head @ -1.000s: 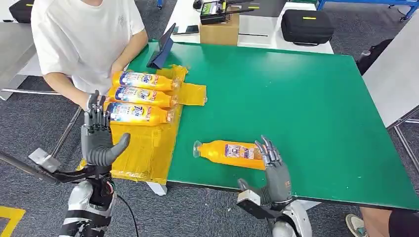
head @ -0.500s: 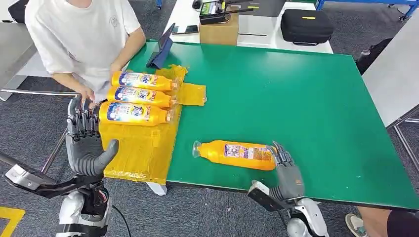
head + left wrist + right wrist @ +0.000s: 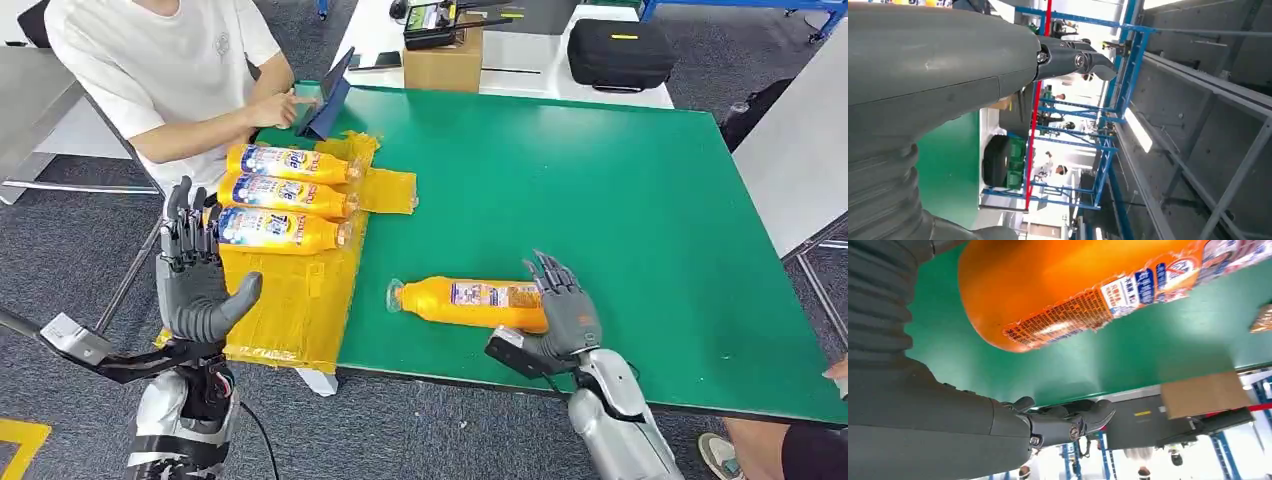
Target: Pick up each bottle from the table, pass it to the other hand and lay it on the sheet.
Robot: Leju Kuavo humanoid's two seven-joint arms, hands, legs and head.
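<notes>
An orange bottle [image 3: 470, 303] lies on its side on the green table [image 3: 600, 200], cap pointing left; it is large and close in the right wrist view [image 3: 1058, 285]. My right hand [image 3: 560, 312] is at its base end, fingers arched over the bottle. The thumb [image 3: 1068, 420] is right at the bottle's near side, by its base. Three more orange bottles [image 3: 285, 193] lie side by side on the yellow sheet [image 3: 290, 295] at the table's left edge. My left hand [image 3: 195, 275] is raised beside the sheet's left edge, fingers spread upward and holding nothing.
A person in a white shirt [image 3: 160, 70] sits at the table's far left corner, one hand on a dark tablet [image 3: 325, 100]. A cardboard box [image 3: 445, 62] and a black case [image 3: 620, 50] lie behind the table. Another person's shoe [image 3: 720, 455] is by the near right corner.
My right hand has moved forward and left onto the bottle's base end, nudging the bottle slightly left. The person's hand left the bottles and reached for the tablet. My left hand shifted a little.
</notes>
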